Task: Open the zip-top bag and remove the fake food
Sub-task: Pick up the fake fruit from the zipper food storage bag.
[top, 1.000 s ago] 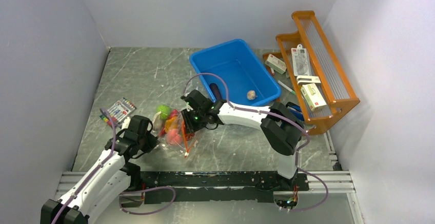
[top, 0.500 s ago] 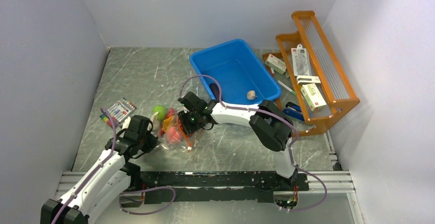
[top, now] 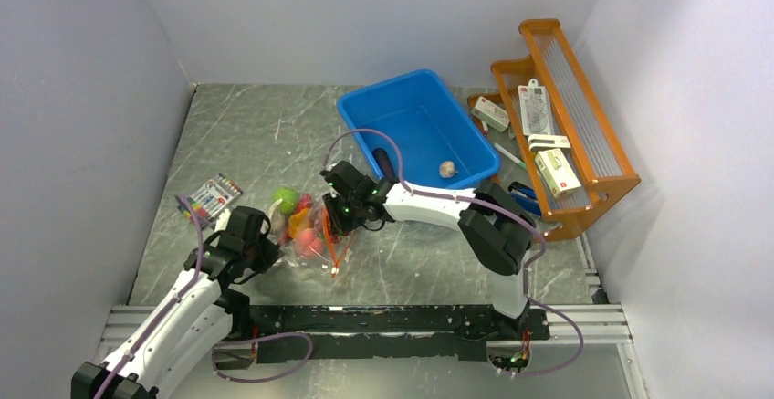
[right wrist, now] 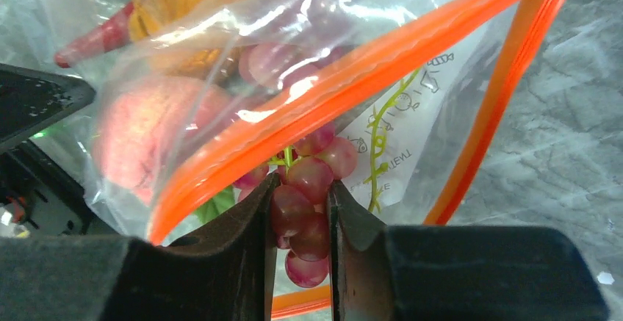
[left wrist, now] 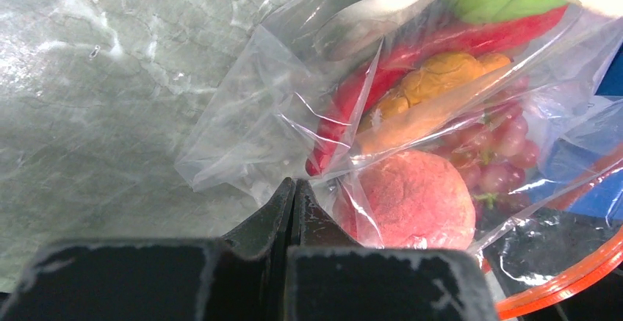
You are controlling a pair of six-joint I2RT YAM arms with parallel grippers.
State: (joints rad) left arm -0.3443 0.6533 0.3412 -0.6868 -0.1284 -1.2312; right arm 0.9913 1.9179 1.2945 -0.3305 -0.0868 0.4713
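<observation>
**Item:** zip-top bag [top: 315, 239], clear film, orange zip strip [right wrist: 353, 78].
**Loc:** lying on tabletop [top: 256, 134], left of centre, toward near edge, btwn the two arms. Mouth faces right; strip halves parted.
**Contents seen thru film:** peach [left wrist: 415, 200], orange piece [left wrist: 433, 78], red pepper-shaped piece [left wrist: 353, 101], grapes [right wrist: 297, 211]. Green ball [top: 288, 199] at bag's far-left end; inside or outside, can't tell.
**Left gripper** [left wrist: 294, 189]**:** jaws pressed together, pinching bag film at closed end.
**Right gripper** [right wrist: 303, 185]**:** at bag mouth, jaws pinching the grapes.
**Other:** blue bin [top: 402, 116] toward far edge, right of centre, w/ beige bulb [top: 446, 169] inside. Marker pack [top: 212, 196] near left edge. Wooden rack [top: 584, 143] w/ boxes along right edge.
</observation>
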